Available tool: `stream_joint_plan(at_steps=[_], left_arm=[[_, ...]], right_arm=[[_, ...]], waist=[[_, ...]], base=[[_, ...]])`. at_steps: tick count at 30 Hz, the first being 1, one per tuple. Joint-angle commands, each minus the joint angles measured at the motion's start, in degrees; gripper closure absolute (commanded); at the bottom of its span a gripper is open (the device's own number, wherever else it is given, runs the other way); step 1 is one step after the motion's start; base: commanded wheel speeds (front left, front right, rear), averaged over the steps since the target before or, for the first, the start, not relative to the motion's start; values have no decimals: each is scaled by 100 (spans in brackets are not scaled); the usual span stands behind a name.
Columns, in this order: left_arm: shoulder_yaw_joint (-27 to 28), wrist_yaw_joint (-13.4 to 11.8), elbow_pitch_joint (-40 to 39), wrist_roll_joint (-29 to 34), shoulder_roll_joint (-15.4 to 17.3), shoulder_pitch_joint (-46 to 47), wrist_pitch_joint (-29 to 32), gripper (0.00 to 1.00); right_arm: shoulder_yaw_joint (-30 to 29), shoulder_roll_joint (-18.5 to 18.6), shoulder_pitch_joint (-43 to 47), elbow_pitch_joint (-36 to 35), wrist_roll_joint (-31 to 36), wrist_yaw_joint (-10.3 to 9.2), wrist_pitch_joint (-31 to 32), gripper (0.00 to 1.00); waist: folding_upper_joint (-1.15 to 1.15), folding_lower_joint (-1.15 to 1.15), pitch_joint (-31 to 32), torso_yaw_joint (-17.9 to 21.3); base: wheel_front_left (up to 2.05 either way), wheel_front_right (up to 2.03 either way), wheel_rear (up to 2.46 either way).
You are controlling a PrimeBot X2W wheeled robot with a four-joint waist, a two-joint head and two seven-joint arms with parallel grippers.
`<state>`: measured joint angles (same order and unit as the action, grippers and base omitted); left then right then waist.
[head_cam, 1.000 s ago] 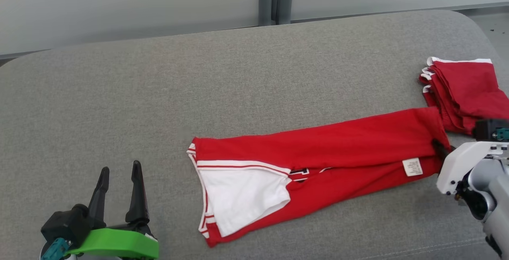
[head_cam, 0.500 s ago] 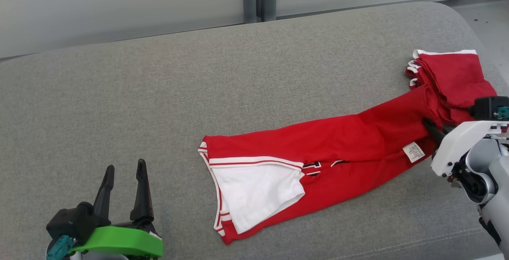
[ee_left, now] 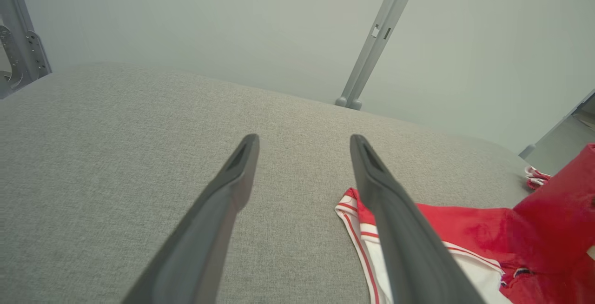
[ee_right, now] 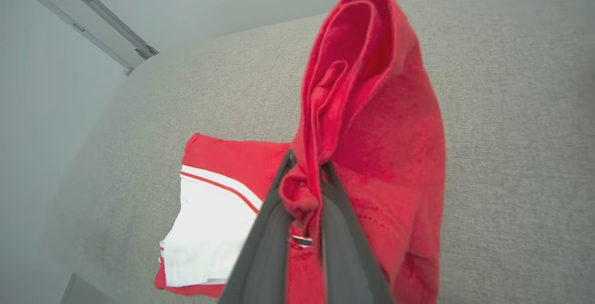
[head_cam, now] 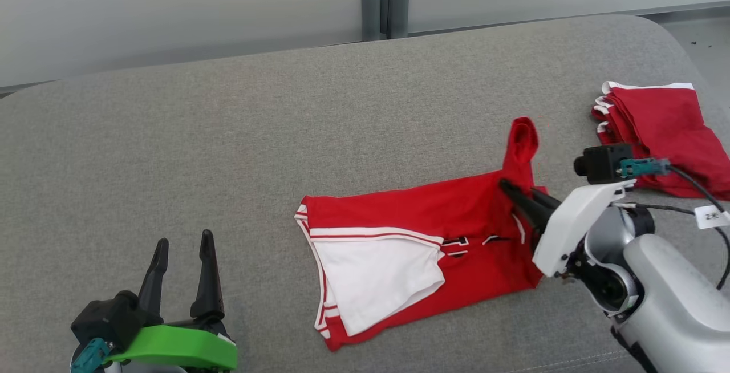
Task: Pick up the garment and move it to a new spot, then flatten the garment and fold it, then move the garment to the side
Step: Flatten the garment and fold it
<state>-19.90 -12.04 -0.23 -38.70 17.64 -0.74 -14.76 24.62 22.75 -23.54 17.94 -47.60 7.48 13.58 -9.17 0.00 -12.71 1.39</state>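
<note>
At the near left corner of the surface point(head_cam: 228, 133), the left gripper point(head_cam: 183, 238) is found with its fingers spread apart and nothing between them. The garment point(head_cam: 456, 213), a red jersey with a white panel point(head_cam: 376, 282), is laid right of the middle, toward the near edge. Its right end is pinched between the closed fingers of the right gripper point(head_cam: 507, 186) and is held raised, with a loop of cloth standing above the tips. The cloth is judged light, soft and limp. It is expected to sag and bunch wherever unsupported, and a single pinch gathers it into a wad. A hold at the hem corners or along a trimmed edge is advised, with both ends carried for a clean fold. Farther off, by the right edge, a folded red stack point(head_cam: 661, 128) is noted, well apart from the garment.
</note>
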Motion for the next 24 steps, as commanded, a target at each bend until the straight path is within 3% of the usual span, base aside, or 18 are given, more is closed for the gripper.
stream_joint_plan(at_steps=[1,9,24], left_arm=[[9,38,1,7,17,18,-25,0],[-31,55,37,0,-75,34,-33,0],[-150,233,222,70,-253,205,-33,0]], right_arm=[[84,-125,131,-149,64,2,61,100],[615,-895,250,-530,291,2,386,100],[1017,-1709,-232,733,532,2,144,100]], waist=[[0,0,22,-53],[0,0,63,-294],[0,0,-4,-796]], base=[[0,0,0],[0,0,0],[0,0,0]])
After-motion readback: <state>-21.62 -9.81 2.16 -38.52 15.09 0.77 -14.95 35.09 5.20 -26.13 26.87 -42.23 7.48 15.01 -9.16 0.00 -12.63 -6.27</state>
